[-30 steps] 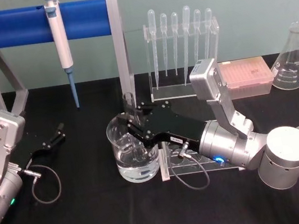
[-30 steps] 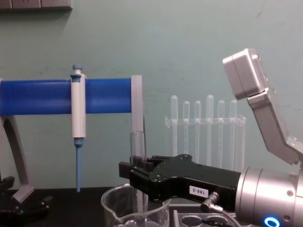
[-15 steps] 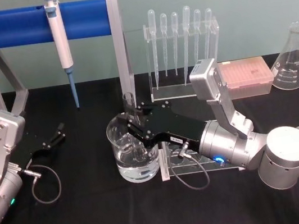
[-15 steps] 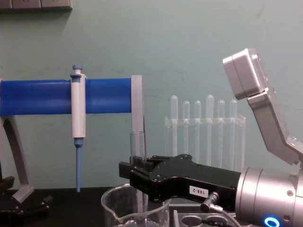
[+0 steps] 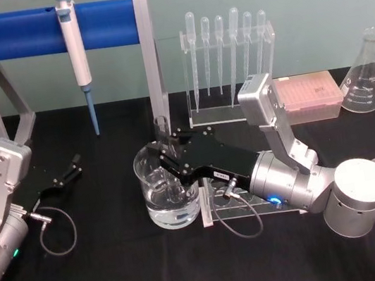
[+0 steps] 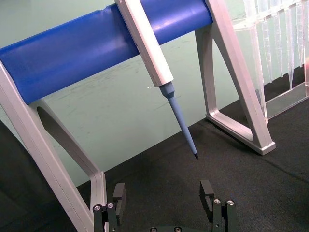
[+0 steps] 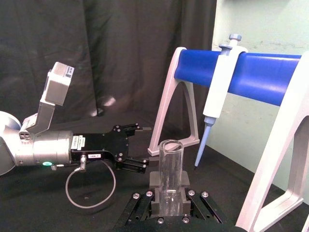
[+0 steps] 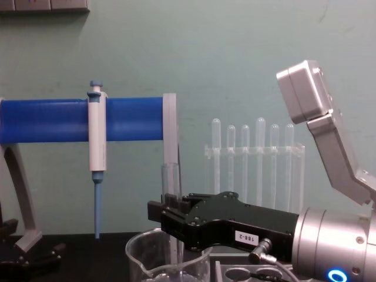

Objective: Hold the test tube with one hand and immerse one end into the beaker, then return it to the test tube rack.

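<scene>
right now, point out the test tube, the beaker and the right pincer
test tube (image 7: pixel 170 166): right wrist view, glass wall under rim
beaker (image 5: pixel 157 209): head view, front wall
right pincer (image 8: pixel 166 216): chest view, between fingertips

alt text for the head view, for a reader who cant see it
The right hand holds a glass test tube upright with its lower end inside a beaker of clear liquid on a black table. The left hand rests open at the left, and a white pipettor hangs from a blue stand behind.
</scene>
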